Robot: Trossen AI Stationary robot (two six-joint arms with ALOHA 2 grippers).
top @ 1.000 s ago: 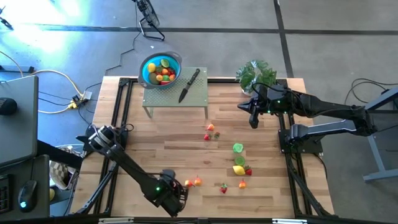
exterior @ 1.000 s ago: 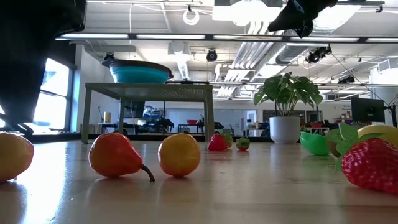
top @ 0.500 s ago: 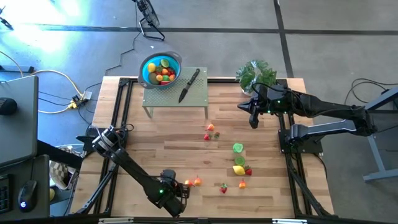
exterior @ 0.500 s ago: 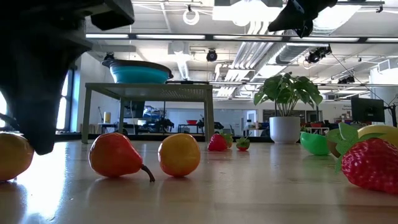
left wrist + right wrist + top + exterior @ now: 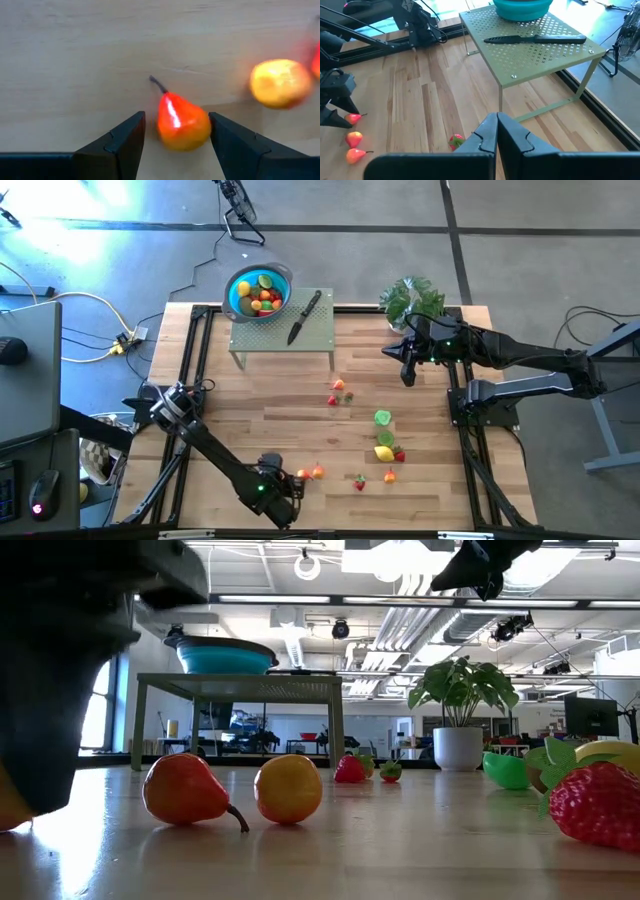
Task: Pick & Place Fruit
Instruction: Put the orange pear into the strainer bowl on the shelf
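The blue bowl [image 5: 259, 291] sits on a small green stand [image 5: 320, 332] at the back edge of the bench [image 5: 250, 400]. It holds yellow, red and green fruit [image 5: 262, 294]. A knife [image 5: 304, 317] lies beside it.

The left end effector [image 5: 175, 131] is low at the front edge, open around a red pear [image 5: 182, 122], not squeezing it. An orange fruit [image 5: 280, 83] lies near. The right end effector [image 5: 496, 131] is shut and empty, up by the plant [image 5: 411, 297].
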